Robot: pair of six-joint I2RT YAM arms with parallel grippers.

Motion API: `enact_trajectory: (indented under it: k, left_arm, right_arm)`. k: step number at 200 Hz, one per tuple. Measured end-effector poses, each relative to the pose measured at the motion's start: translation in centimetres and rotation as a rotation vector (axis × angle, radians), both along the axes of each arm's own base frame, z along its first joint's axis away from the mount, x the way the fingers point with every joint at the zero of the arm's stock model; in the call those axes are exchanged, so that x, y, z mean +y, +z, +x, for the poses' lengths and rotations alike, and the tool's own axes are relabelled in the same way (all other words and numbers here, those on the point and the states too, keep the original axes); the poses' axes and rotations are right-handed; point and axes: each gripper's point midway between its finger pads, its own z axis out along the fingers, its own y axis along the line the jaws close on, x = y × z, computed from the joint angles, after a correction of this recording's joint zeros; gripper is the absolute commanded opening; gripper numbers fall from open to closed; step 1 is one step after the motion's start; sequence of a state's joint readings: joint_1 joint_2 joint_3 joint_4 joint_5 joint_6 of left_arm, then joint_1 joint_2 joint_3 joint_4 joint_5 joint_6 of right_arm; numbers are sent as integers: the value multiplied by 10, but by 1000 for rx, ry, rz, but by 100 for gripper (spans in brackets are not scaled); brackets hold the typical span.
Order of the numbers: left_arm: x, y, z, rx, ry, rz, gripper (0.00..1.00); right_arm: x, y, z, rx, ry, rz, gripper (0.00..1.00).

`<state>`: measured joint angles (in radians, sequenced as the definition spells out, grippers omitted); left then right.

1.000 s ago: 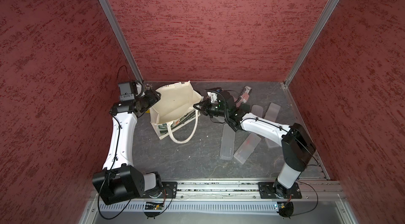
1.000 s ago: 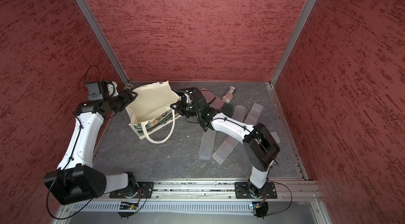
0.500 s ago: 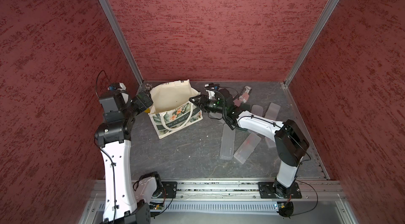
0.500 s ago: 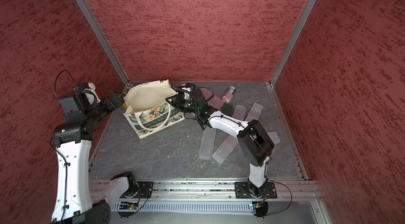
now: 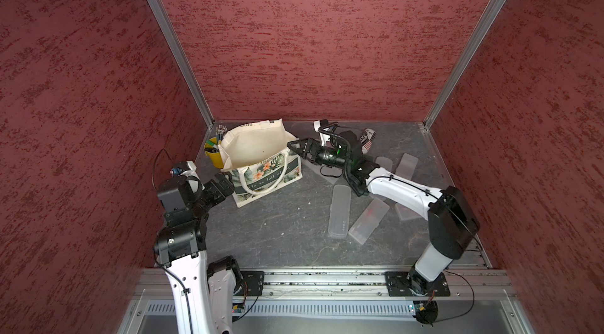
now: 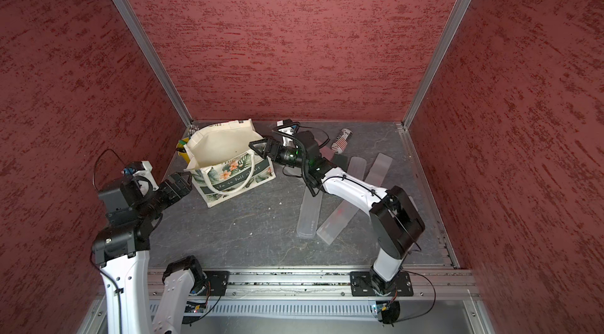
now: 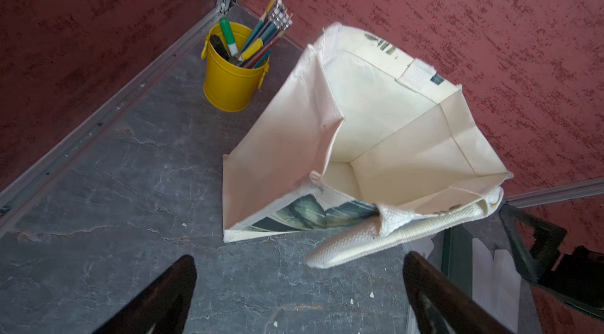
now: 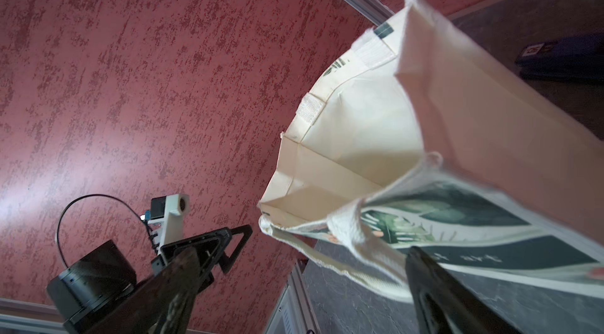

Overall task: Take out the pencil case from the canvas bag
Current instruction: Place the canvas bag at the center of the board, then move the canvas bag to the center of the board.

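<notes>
Left fingers [image 7: 163,299] spread wide, empty, just beside the canvas bag [image 5: 261,152]; right fingers [image 8: 434,296] spread too, close by its rim. Bag stands open, left of centre in both top views; clear pencil cases [image 5: 340,211] lie right of it.

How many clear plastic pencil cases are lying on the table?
6 clear cases: two in front of the right arm, two behind it, two partly hidden under it. The arm may hide more.

Cream canvas bag [image 5: 258,149], leaf-flower print, dark green band; yellow bucket [image 7: 228,83].
</notes>
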<state>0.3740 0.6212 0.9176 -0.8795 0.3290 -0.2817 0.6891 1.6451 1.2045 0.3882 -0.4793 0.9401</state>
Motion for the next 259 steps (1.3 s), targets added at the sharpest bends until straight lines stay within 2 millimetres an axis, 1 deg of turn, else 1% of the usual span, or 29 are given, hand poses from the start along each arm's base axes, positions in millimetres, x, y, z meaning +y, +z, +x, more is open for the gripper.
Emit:
enact_trajectory:
  k: [18, 28, 34, 54, 66, 73, 84, 101, 113, 133, 146, 158, 169, 192, 209, 230, 259]
  left_arm:
    - [-8, -16, -6, 6, -24, -24, 100]
    - [-10, -18, -10, 0, -27, -25, 100]
    - [-11, -15, -11, -14, -26, -23, 100]
    - [-16, -4, -13, -68, -36, -37, 100]
    - [-19, -2, -10, -85, -46, -68, 100]
    - [-20, -5, -8, -88, -49, -86, 100]
    - [-21, -14, -6, -74, -46, -120, 100]
    - [-23, -29, -7, -46, -33, -151, 100]
    - [-23, -30, -9, -49, -21, -154, 100]
    - [-22, -26, -10, -68, 1, -152, 100]
    - [-23, -29, -8, -63, 7, -161, 100]
    - [-25, -37, -4, -49, 8, -163, 100]
    - [-28, -48, -1, -24, 3, -163, 100]
    - [-36, -76, 7, 47, -3, -126, 100]
    - [-41, -90, 14, 74, -15, -69, 100]
    - [-43, -97, 30, 56, -27, 22, 100]
    - [-28, -95, 59, 22, 13, 128, 100]
  right_arm:
    - [-23, 10, -12, -57, -39, -9, 99]
    - [-39, 13, -15, -78, -71, -13, 99]
    - [-49, 12, -15, -83, -94, -19, 99]
    - [-82, 1, -12, -83, -175, -45, 99]
    - [-100, -9, -10, -71, -223, -65, 99]
    - [-111, -15, -9, -64, -253, -80, 99]
    - [-126, -24, -8, -55, -297, -102, 99]
    - [-151, -33, -8, -53, -371, -137, 99]
    - [-168, -34, -9, -60, -420, -156, 99]
    - [-199, -30, -7, -84, -522, -177, 99]
    - [-218, -29, -6, -97, -587, -191, 99]
    - [-233, -30, -5, -99, -638, -209, 99]
    - [-245, -33, -4, -97, -680, -227, 99]
    - [-263, -42, -2, -75, -739, -267, 99]
    - [-276, -51, -3, -60, -781, -300, 99]
    - [-295, -60, -6, -52, -840, -345, 99]
    - [-323, -61, -14, -69, -937, -388, 99]
